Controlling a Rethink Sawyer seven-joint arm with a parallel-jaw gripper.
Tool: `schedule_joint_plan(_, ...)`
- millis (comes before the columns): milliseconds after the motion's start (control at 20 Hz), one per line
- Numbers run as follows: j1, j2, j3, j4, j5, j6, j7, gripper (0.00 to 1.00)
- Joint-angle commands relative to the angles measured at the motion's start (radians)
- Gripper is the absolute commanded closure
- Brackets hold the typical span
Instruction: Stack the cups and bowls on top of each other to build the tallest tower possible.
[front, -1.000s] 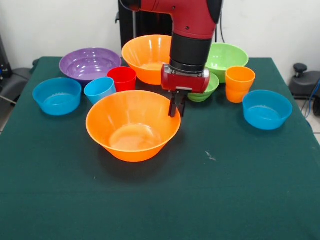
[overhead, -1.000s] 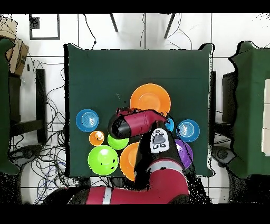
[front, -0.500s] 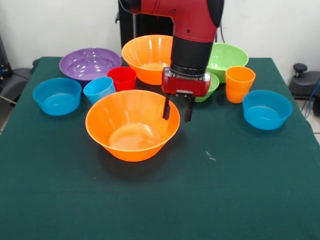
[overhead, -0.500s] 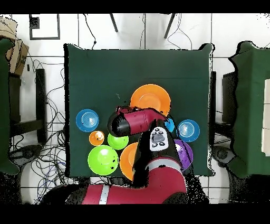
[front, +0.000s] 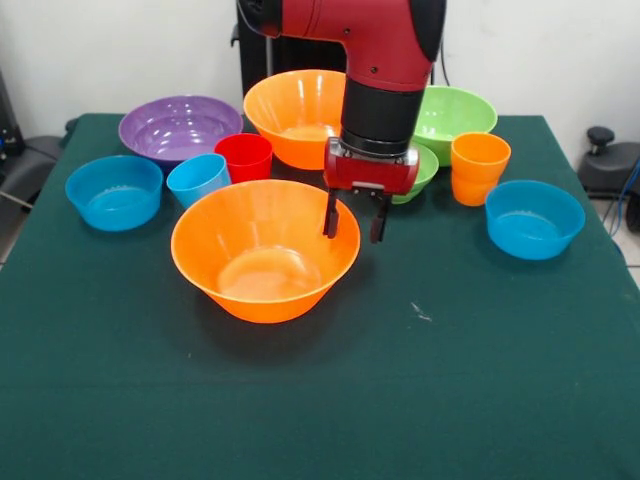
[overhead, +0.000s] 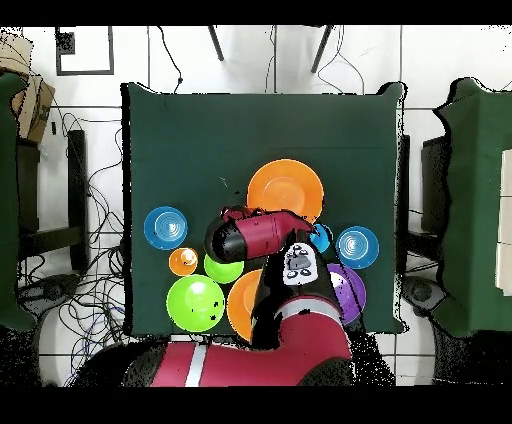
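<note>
Seven bowls (front: 265, 250), three cups (front: 480, 168)

Seven bowls (front: 265, 250) and three cups (front: 479, 167) sit apart, open side up, on the green tabletop (front: 480, 380). Nothing is stacked.

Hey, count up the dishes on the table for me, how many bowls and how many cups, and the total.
Bowls: 7 (2 orange, 2 green, 2 blue, 1 purple)
Cups: 3 (red, orange, light blue)
Total: 10
</note>
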Motion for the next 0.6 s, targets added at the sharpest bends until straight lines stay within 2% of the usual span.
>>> schedule_joint_plan(50, -0.01, -0.058, 0.056, 0.119, 0.021, -0.068, 0.147, 0.0)
schedule_joint_plan(400, -0.047, -0.151, 0.081, 0.224, 0.02, -0.045, 0.126, 0.0)
schedule_joint_plan(600, -0.088, -0.175, 0.109, 0.26, 0.011, -0.045, 0.102, 0.0)
